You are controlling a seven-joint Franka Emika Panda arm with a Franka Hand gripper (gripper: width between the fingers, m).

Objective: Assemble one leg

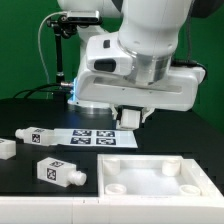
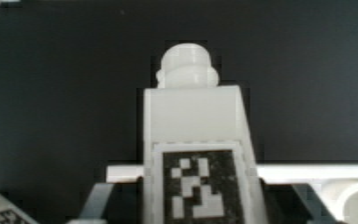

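My gripper [image 1: 130, 118] is shut on a white leg [image 2: 197, 120] with a black-and-white tag. In the wrist view the leg runs out from between the jaws of my gripper [image 2: 197, 192] and ends in a rounded tip over the black table. In the exterior view only a white bit of the held leg [image 1: 131, 116] shows under the hand, above the marker board [image 1: 100, 137]. The wide flat white panel [image 1: 150, 180] with round sockets lies at the front right; its edge also shows in the wrist view [image 2: 336, 190]. Two loose legs [image 1: 35, 137] [image 1: 57, 172] lie on the exterior view's left.
Another white part [image 1: 5, 148] lies at the left edge of the exterior view. A black post with cables [image 1: 62, 55] stands at the back left. The table top is black.
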